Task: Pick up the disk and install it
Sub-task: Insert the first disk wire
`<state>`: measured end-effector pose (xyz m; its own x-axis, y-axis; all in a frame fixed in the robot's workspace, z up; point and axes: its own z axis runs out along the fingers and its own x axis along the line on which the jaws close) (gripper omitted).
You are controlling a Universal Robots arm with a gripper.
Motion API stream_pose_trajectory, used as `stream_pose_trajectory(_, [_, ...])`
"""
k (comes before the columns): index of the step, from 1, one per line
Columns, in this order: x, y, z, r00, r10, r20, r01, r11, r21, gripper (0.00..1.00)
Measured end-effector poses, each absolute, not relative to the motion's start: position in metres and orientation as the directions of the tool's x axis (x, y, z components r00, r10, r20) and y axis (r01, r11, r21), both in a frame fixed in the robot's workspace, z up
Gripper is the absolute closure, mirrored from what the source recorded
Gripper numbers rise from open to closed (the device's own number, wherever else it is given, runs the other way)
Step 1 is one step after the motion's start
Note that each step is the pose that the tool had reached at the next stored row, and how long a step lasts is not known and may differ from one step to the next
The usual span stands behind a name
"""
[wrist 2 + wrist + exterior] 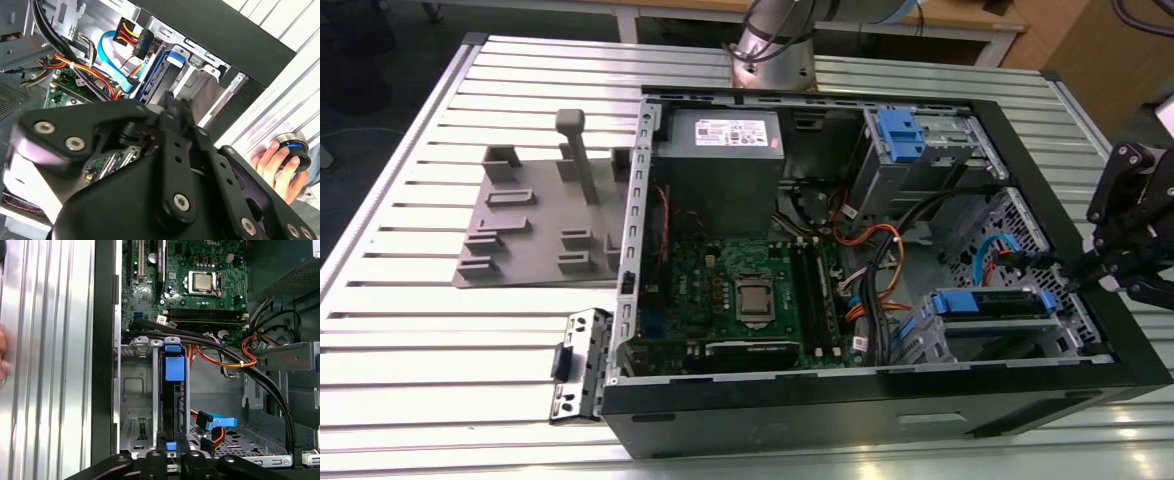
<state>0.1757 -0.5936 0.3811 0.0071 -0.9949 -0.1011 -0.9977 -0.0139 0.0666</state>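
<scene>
The disk [172,400], silver in a blue carrier, stands on edge inside a slot of the metal drive cage [131,390] of the open computer case. In the exterior view the disk [994,303] lies in the cage at the case's right front corner. My gripper [173,452] sits at the disk's outer end, its black fingers [185,452] nearly closed with nothing between them. In the second wrist view the gripper [176,107] points at the disk's blue frame [150,75]. From the exterior view, the gripper [1078,275] hangs over the case's right wall.
Black, orange and blue cables [235,360] run beside the cage, with a loose blue connector [217,420]. The motherboard [747,290], power supply [718,130] and another cage [907,135] fill the case. A grey fixture [540,215] and bracket [580,365] lie on the table. A hand [272,160] rests near a knob [292,145].
</scene>
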Motion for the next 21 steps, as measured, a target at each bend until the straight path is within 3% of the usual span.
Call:
stream_pose_trajectory(4, [0.1757, -0.5936, 0.3811, 0.007, -0.995, -0.101, -0.998, -0.014, 0.067, 0.65])
stream_pose_trajectory(21, [0.178, -0.5934, 0.3787, 0.007, -0.995, -0.101, -0.998, -0.014, 0.067, 0.65])
